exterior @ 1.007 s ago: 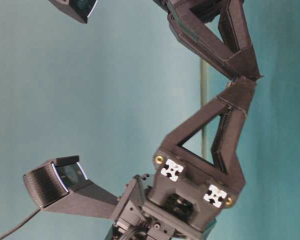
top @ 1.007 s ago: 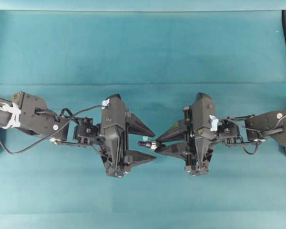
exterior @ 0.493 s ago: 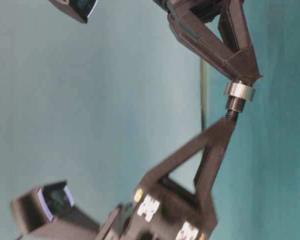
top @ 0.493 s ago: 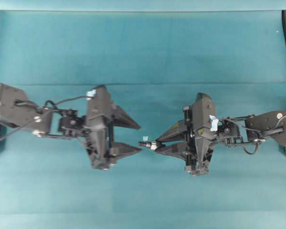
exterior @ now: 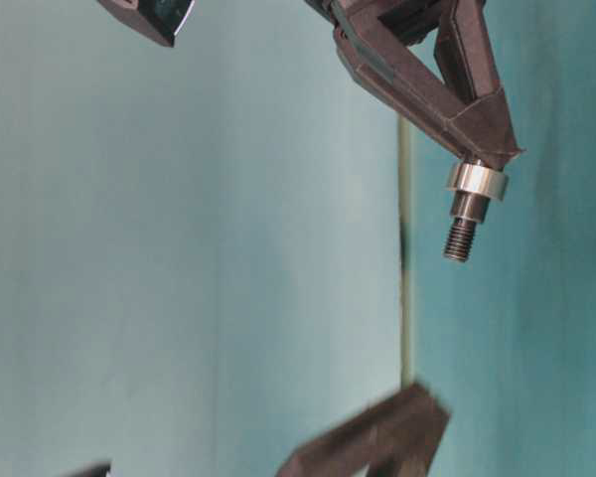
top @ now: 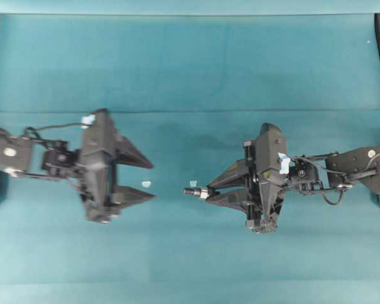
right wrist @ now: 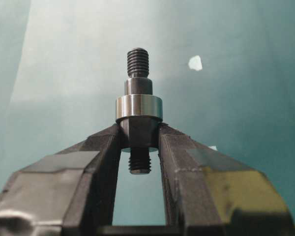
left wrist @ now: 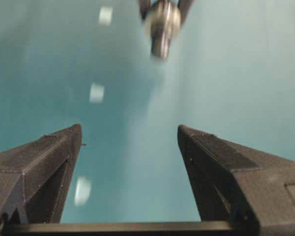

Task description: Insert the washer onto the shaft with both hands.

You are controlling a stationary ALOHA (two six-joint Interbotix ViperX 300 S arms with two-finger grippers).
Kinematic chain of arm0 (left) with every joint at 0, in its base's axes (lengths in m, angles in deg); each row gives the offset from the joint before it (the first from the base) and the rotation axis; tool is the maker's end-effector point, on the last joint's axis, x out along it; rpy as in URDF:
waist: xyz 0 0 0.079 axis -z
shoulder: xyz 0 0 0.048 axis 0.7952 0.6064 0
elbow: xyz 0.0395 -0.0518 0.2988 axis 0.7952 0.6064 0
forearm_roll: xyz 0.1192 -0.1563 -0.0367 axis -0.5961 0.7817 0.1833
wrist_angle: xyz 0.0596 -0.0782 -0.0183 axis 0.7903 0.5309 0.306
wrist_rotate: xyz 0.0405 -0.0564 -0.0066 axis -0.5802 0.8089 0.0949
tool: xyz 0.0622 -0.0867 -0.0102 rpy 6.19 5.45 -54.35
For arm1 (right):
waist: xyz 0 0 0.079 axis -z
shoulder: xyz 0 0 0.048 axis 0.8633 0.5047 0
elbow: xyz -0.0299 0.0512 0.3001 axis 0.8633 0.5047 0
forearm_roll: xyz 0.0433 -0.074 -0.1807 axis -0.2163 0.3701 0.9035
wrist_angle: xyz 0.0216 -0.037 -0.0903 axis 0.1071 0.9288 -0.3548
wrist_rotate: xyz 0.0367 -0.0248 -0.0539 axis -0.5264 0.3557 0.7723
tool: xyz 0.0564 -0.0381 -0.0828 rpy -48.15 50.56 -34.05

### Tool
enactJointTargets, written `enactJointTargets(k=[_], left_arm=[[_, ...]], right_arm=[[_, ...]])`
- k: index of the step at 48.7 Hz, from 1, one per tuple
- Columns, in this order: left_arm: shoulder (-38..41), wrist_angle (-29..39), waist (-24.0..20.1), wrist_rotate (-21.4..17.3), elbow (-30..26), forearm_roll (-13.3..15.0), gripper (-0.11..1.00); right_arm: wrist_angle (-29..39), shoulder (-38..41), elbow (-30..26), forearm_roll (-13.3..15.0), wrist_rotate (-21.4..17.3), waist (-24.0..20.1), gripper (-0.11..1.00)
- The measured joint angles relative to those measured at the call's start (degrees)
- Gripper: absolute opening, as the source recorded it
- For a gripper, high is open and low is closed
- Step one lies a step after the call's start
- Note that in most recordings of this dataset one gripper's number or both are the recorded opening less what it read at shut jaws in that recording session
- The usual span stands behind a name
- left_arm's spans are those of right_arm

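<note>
Left gripper point(top: 151, 180): I see its jaws spread wide and holding nothing; in the left wrist view the two fingers point(left wrist: 44, 162) frame bare cloth.

What changed: a second ago this gripper sat tip to tip with the right one. Now it has pulled back to the left, well apart from the shaft.

Scrap point(top: 146, 184): a small pale bit lies on the teal cloth point(top: 190, 63) just beside the left jaw tips, not part of the job.

Shaft point(right wrist: 138, 118): held clear of the table, clamped at its thicker part, the threaded end pointing towards the left gripper.

Washer point(right wrist: 138, 107): the silvery ring sits around the shaft, resting against the right jaw tips; it shows the same way at table level point(exterior: 476, 180).

Right gripper point(top: 207, 192): closed on the shaft and unmoved over the last second.

My reading: the insertion looks done, and the retreat on the left suggests release after seating. The risk I see is the ring sliding off if the shaft tips.
</note>
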Motion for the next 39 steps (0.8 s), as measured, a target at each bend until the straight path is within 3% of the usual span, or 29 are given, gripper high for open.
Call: enactJointTargets(k=[21, 39], left_arm=[[-10.0, 3.4, 0.0, 0.0, 5.7, -0.1, 0.85], [-11.2, 4.0, 0.0, -0.1, 6.4, 0.0, 0.85]], right_arm=[[0.4, 0.0, 0.0, 0.0, 0.0, 0.0, 0.00], [0.6, 0.0, -0.1, 0.0, 0.0, 0.0, 0.00]])
